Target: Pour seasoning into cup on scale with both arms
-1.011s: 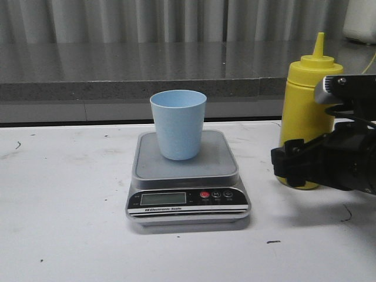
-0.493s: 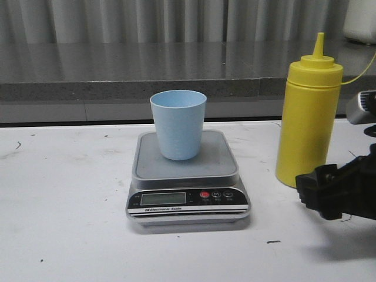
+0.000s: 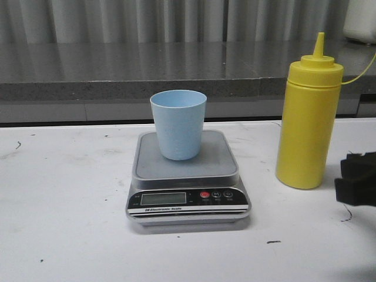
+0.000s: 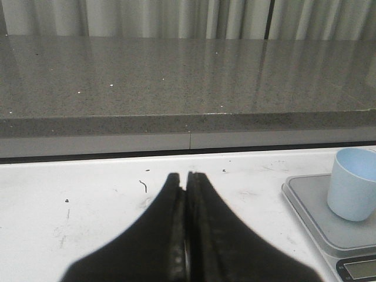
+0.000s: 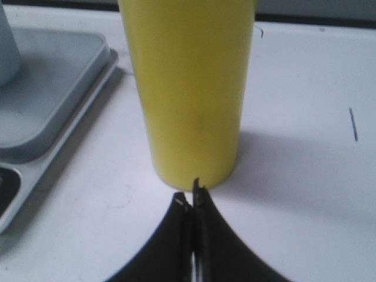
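A pale blue cup [image 3: 178, 124] stands upright on the silver-grey scale [image 3: 187, 176] in the middle of the table. To its right the yellow seasoning bottle [image 3: 308, 114] stands upright on the table, free of any grip. My right gripper [image 3: 356, 185] shows as a dark block at the front view's right edge, just right of the bottle's base. In the right wrist view that gripper [image 5: 190, 197] is shut and empty, its tips just short of the bottle [image 5: 191, 88]. The left gripper [image 4: 184, 176] is shut over bare table, left of the cup [image 4: 354, 191] and the scale [image 4: 317, 211]; the front view does not show it.
A grey stone ledge [image 3: 147, 70] runs along the back of the white table [image 3: 64, 200], with pleated curtains behind. A yellow cable [image 3: 358, 73] trails behind the bottle. Small dark marks dot the table [image 3: 273, 241].
My right gripper has pulled back to the right, from in front of the bottle to the frame's edge. The bottle now stands fully uncovered. Cup and scale have not moved.
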Robot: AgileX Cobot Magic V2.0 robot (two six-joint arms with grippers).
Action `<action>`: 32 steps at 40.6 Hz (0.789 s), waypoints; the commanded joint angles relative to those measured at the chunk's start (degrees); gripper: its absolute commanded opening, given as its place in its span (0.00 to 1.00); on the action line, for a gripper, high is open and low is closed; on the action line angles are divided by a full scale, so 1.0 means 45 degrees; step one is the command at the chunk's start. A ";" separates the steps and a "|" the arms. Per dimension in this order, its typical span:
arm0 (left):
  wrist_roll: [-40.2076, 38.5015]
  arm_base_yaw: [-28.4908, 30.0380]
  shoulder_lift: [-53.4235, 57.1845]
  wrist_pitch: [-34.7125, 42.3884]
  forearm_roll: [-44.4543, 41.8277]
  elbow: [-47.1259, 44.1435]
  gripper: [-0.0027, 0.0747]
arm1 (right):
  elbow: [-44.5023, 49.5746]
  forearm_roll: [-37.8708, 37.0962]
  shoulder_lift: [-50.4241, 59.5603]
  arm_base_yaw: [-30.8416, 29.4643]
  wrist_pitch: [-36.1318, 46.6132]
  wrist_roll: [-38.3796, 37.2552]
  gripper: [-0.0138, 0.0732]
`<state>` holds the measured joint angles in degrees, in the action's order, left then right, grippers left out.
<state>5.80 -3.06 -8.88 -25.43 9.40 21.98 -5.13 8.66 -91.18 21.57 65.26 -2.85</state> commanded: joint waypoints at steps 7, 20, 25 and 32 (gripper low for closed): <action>-0.0038 0.0052 -0.0142 0.1008 0.0129 0.0359 0.01 | -0.0102 -0.0020 0.3565 -0.0025 0.0392 0.0909 0.03; -0.0038 0.0052 -0.0142 0.1008 0.0129 0.0359 0.01 | -0.2237 0.0372 0.9625 -0.0025 -0.6616 0.2268 0.03; -0.0038 0.0052 -0.0142 0.1008 0.0129 0.0359 0.01 | -0.3348 0.0372 1.1488 -0.0025 -0.9182 0.2660 0.03; -0.0038 0.0052 -0.0142 0.1008 0.0129 0.0359 0.01 | -0.3930 0.0372 1.3196 -0.0025 -1.1629 0.2685 0.02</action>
<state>5.80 -3.06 -8.88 -25.43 9.40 21.98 -20.54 10.60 -34.44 21.57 14.33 8.29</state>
